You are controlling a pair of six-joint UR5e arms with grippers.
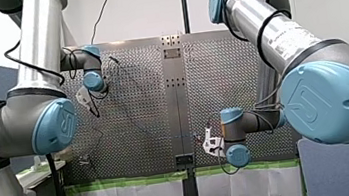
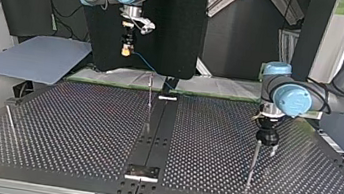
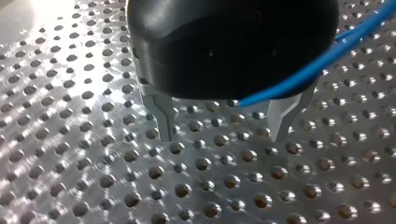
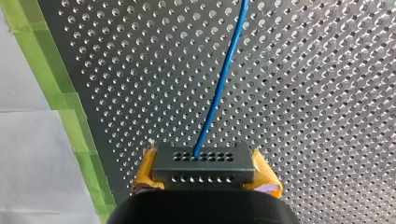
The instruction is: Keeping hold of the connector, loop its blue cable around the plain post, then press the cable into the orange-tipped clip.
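Connector: the black connector (image 4: 203, 173) is pinched between the yellow pads (image 4: 145, 173) of our right tool (image 4: 204, 157). In the top view it is held high, off the far edge of the surface (image 2: 55, 127).
Cable: the blue cable (image 4: 219, 79) leaves the connector's upper row of holes and runs out over the surface. In the top view it slopes down toward the rail (image 2: 158, 130).
Left tool: our left tool (image 3: 222, 126) has its metal fingers (image 3: 161, 116) spread with nothing between them, low over the surface. The cable crosses close by its body.
Rods: three thin rods stand on the surface: one by the rail (image 2: 149, 104), one below our left tool (image 2: 253, 163) and one at the top view's left (image 2: 10, 118). We cannot tell which is the plain post, and we see no orange tip.
Risk, snag: we judge the cable may catch on our left tool's body, since it lies so near. A pull then could skew the connector in the pads.
Risk, tension: a loop drawn too tight could bend a thin rod or tug the cable from its hole.
Risk, target: we could loop the wrong rod, as none is clearly marked.
Right wrist view only: the grip on the connector and the hole the cable enters.
Top view only: the rods and the height of both tools.
Left wrist view only: how near the cable passes to our left tool.
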